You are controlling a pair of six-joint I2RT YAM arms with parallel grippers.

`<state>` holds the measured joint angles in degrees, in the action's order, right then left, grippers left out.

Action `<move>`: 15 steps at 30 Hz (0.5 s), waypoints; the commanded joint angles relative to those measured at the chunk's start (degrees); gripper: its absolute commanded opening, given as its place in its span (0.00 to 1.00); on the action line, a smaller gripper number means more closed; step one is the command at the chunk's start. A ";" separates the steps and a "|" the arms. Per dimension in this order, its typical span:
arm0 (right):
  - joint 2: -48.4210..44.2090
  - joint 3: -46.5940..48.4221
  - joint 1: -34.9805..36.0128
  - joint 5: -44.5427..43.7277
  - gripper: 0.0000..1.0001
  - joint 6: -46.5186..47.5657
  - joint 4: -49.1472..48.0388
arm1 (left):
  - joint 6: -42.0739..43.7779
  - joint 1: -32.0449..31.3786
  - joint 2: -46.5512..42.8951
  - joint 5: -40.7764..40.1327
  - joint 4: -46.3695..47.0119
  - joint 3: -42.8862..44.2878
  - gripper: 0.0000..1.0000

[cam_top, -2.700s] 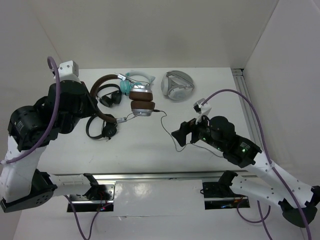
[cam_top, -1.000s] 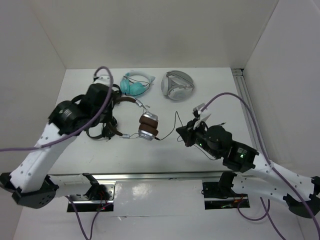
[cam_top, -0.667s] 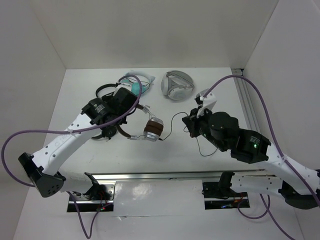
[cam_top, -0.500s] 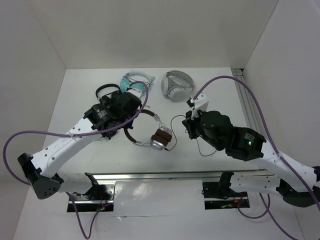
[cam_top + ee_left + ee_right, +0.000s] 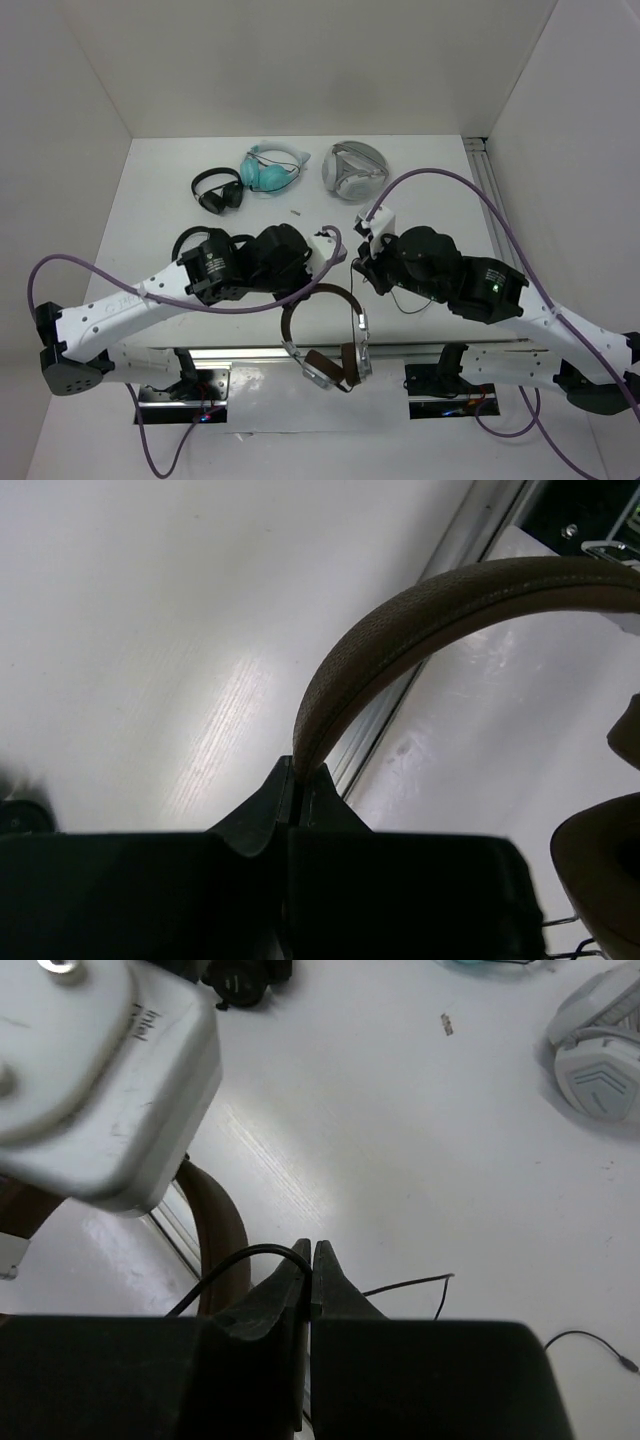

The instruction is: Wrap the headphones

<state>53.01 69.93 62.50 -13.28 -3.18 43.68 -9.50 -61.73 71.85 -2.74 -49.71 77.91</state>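
Five headphone pairs, two arms

Headphones above rail, near edge of table.

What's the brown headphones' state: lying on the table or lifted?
Lifted: left gripper is shut on the headphones at the headband; earcups hang over the near rail; right gripper pinches the cable.

Item: headphones, over-ear, with brown headband, brown pads and silver earcups.
Pose: held up at the table's near edge, cups close together.
Hold: my left gripper pinches the headband.
Cable: thin black cable, clamped in my right gripper; plug end lies on the table.
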 commanded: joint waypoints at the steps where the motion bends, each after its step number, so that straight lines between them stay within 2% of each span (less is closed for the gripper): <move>1: -0.54 -0.67 0.43 0.36 0.00 1.25 -1.14 | 2.20 -0.49 -3.29 6.17 2.96 -0.13 0.00; 7: -2.56 -3.04 0.43 -1.22 0.00 1.25 -2.20 | 2.73 -0.49 -9.26 8.37 4.19 -0.13 0.00; 15: -3.27 -6.64 0.43 6.59 0.03 1.25 -6.32 | 0.98 -0.49 -16.04 9.78 10.33 -0.65 0.00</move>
<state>49.60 64.84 62.67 -8.93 -2.85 42.11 -7.55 -61.93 57.71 2.83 -45.76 76.82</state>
